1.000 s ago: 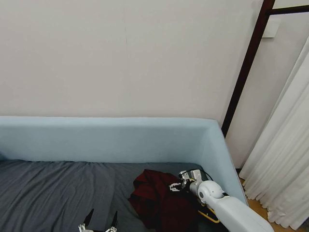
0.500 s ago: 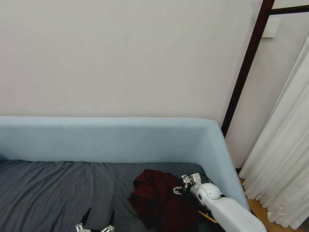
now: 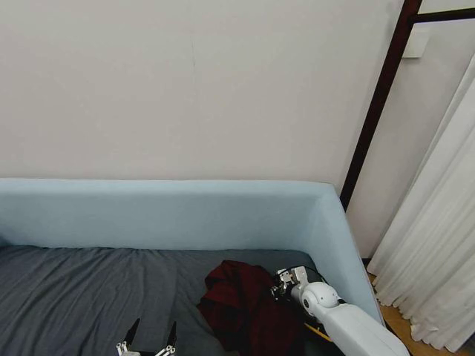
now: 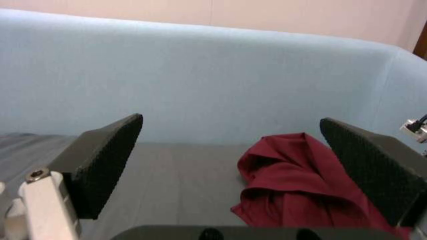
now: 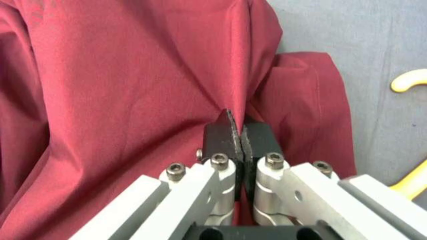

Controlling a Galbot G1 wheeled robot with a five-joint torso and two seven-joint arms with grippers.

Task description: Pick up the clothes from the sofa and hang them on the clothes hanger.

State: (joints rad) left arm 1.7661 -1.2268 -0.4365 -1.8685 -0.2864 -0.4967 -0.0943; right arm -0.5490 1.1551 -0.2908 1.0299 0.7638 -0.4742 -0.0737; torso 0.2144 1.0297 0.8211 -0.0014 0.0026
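A crumpled dark red garment of smooth woven cloth (image 3: pixel 241 300) lies on the dark grey, lightly creased fabric seat cover (image 3: pixel 74 289) of a pale blue upholstered sofa (image 3: pixel 171 211). In the head view it sits at about 5 o'clock, close to the corner where the sofa's padded back meets its side panel. The heap is folded over itself in soft ridges with a slight sheen.

The right gripper (image 3: pixel 280 285), on a white rounded arm, reaches in from 5 o'clock and meets the garment's edge at its 3 o'clock side. The right wrist view shows its two black, finely textured pads (image 5: pixel 223 137) pressed together on a raised fold of the red cloth, which stands up in a sharp crease between them. The metal finger mounts carry round hex-socket bolts. A yellow, smooth curved piece (image 5: pixel 410 80), seemingly plastic, lies on the grey cover just beside the garment.

The left gripper (image 3: pixel 154 334) hovers low at 6 o'clock above bare grey cover, well apart from the garment, which lies at its 3 o'clock. Its black waffle-patterned fingers (image 4: pixel 110 160) are spread wide and hold nothing.

At 1 o'clock a slim dark brown post (image 3: pixel 378 96) leans along the cream wall, with white pleated curtains (image 3: pixel 438 252) at 3 to 4 o'clock.
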